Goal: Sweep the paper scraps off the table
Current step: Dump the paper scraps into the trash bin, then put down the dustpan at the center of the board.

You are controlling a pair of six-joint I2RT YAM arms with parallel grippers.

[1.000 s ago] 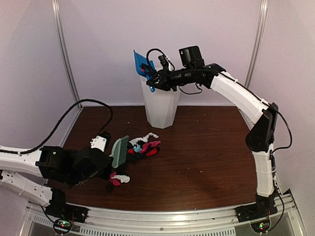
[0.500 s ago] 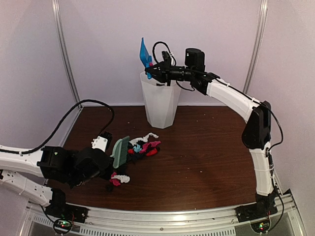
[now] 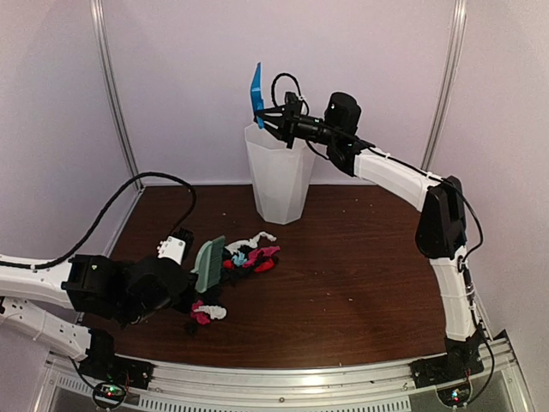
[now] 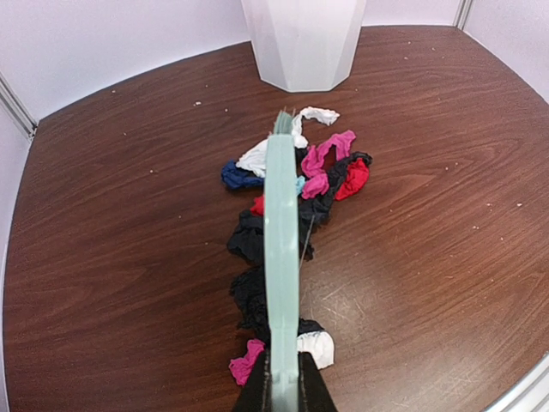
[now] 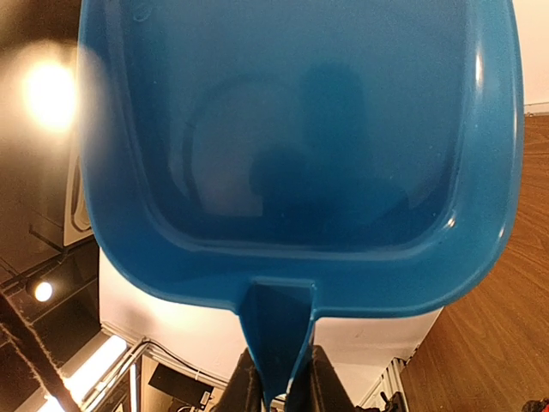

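**Dustpan up over the bin, scraps on the table's left half**

- Your right gripper (image 5: pixel 279 384) is clamped on the handle of the blue dustpan (image 3: pixel 256 88). In the wrist view both fingers pinch the handle stub.
- The pan is tipped nearly upright, edge-on to the top camera, just above the rim of the white bin (image 3: pixel 279 180).
- The bin stands at the far edge of the table (image 3: pixel 369 275), about mid-width.
- Your left gripper (image 4: pixel 283 393) is closed on the mint-green brush (image 4: pixel 280 249), well above the left part of the table. The brush head points toward the far edge.
- The paper scraps (image 4: pixel 319 176) lie in a loose line in the left half of the table, between the left edge and the centre, running from the near side toward the bin.
- The main bunch is pink, red, black, navy and white and sits just right of the brush head. A smaller pink, white and black clump lies closer to the near edge, by the left gripper.
- In the left wrist view the brush crosses over the line of scraps. You can't tell from either view whether the bristles touch the wood.
- Small pale flecks dot the wood around the bin. They are too small to identify.
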